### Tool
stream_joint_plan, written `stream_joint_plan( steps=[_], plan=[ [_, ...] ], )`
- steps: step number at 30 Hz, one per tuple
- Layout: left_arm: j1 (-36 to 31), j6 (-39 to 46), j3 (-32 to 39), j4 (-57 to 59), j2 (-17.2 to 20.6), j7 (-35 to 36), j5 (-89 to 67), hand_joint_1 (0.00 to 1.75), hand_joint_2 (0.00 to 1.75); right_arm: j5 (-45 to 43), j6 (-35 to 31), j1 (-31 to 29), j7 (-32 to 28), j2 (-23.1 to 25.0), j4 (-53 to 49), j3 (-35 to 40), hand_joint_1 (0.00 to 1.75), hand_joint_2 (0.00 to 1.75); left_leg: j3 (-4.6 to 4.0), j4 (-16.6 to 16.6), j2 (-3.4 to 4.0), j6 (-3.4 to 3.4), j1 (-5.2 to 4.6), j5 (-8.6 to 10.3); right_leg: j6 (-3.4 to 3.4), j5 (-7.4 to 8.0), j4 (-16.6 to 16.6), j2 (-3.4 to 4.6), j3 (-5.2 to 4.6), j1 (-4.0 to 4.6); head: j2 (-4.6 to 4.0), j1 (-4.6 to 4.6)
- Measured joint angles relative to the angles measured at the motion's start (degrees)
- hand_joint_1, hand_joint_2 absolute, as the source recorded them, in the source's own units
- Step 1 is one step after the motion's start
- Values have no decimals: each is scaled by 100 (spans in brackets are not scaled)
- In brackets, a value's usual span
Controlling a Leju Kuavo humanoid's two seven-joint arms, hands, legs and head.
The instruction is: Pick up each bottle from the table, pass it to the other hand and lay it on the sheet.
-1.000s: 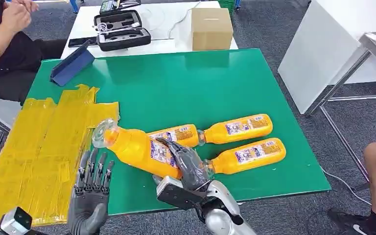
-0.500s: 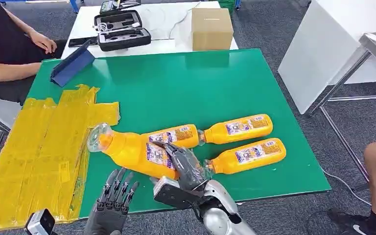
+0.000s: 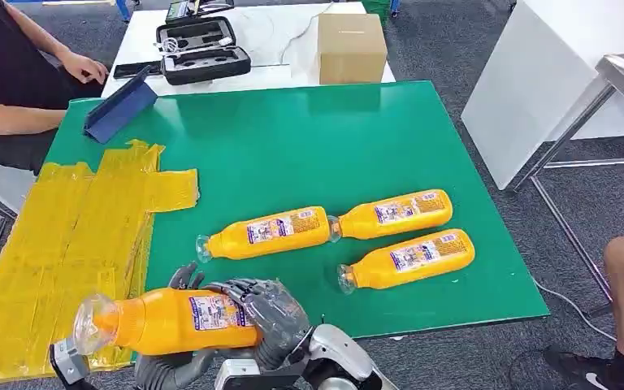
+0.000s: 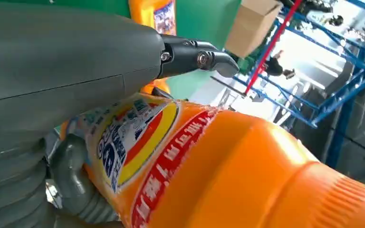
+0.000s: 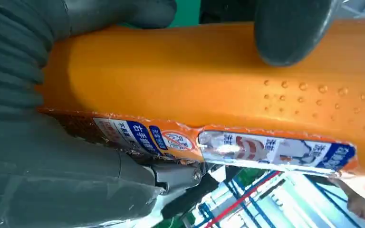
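- While the right hand (image 3: 264,313) is wrapped around the label end of the held detergent bottle (image 3: 166,321), that bottle hangs level above the near edge of the green counter (image 3: 309,146), its long axis running left to right with the clear cap end pointing toward the robot's left.
- Just under and behind the bottle sits the left hand (image 3: 175,361); its fingertips show above the bottle's far side, and the left wrist view has its thumb lying against the label, so it seems to be cupping the bottle, though I cannot tell whether it has truly closed on it.
- Of the two hands, the left is nearer the yellow sheet (image 3: 73,236), which lies directly beyond the bottle's cap end, so the hand-over looks mid-way and the bottle should travel cap-first to the left.
- Count: four orange detergent bottles in all, one held and three lying on the counter, namely the left bottle (image 3: 268,231), the far right bottle (image 3: 394,211) and the near right bottle (image 3: 410,258).
- Sheet: one, with no bottle on it yet.
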Motion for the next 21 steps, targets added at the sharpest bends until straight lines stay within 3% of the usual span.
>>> stream_joint_plan(
  steps=[21],
  plan=[
    [34, -577, 247, 0, -293, 151, 757, 0, 175, -284, 133, -83, 0, 188, 953, 194, 175, 175, 0, 0, 5, 0, 0, 0, 0, 0, -1, 1, -6, 0, 0, -4]
  ],
)
